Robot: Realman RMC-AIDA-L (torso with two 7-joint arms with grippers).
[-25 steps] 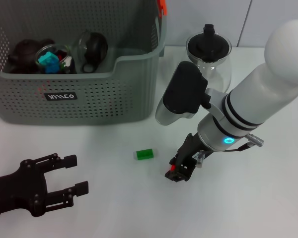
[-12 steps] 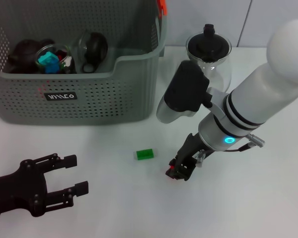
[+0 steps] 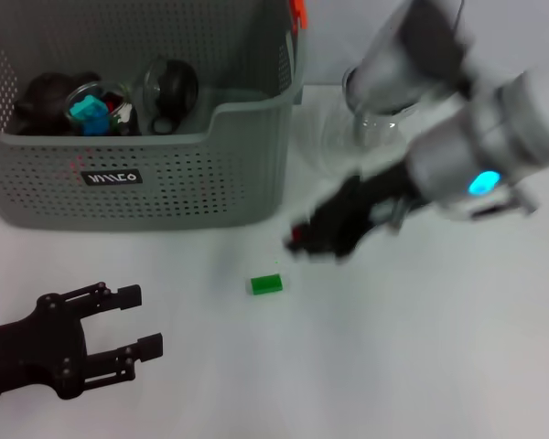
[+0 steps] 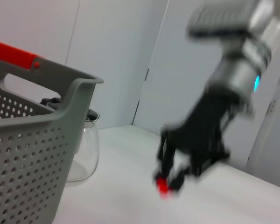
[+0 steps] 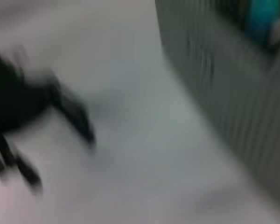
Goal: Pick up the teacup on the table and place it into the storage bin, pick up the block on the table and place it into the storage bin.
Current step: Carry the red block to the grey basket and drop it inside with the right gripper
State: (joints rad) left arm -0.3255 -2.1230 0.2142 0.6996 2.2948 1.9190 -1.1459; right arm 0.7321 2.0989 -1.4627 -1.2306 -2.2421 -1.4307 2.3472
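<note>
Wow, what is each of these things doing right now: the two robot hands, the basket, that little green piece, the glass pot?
Storage bin: upright on the table, holding dark teaware and small items.
Green block: lying on the table, untouched.
Glass teapot: upright behind the right arm.
Right gripper: in the air beside the bin.
Left gripper: open, held still in the air near the table's front edge.

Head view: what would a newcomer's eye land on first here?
The right gripper, blurred in mid-swing above the table between the storage bin and the glass pot. Next, the small green block alone on the white table, and the left gripper with open fingers at the near left.
</note>
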